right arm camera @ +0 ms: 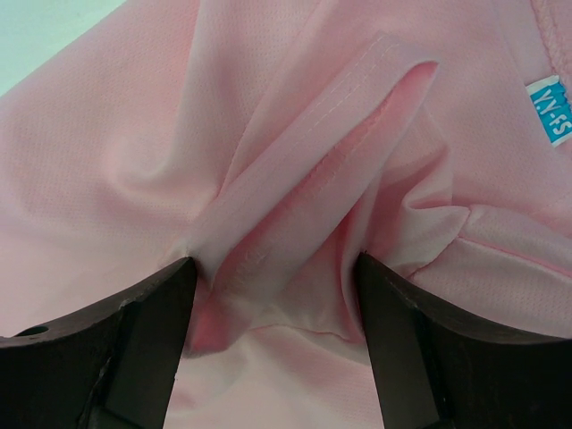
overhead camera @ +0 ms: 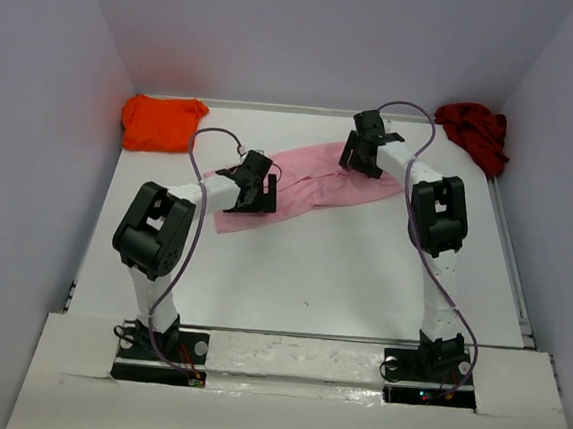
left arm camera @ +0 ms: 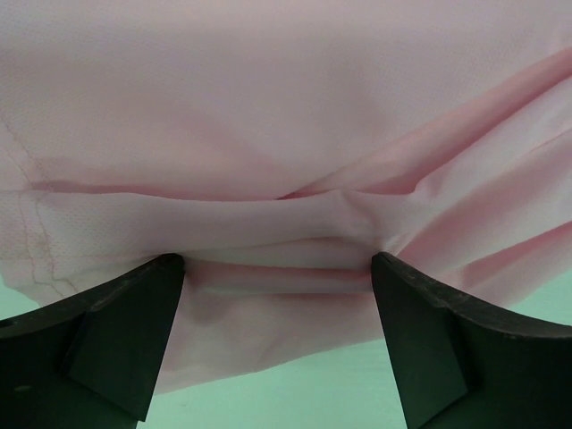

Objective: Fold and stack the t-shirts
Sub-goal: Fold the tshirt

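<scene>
The light pink t-shirt [overhead camera: 314, 182] lies crumpled across the middle of the table. My left gripper [overhead camera: 251, 199] is down on its left end, and my right gripper [overhead camera: 361, 161] on its back right part. In the left wrist view the left gripper [left arm camera: 277, 264] is open, with a low ridge of pink cloth [left arm camera: 286, 134] between its fingertips. The right gripper [right arm camera: 275, 264] is open too, and a hemmed fold [right arm camera: 304, 179] runs between its fingers. The bright orange t-shirt [overhead camera: 159, 121] lies folded at the back left corner. The dark red t-shirt [overhead camera: 472, 130] is heaped at the back right.
A blue label [right arm camera: 547, 109] shows on the pink shirt near the right gripper. White walls close in the table [overhead camera: 341, 280] at the left, back and right. Both arm bases stand on the near edge.
</scene>
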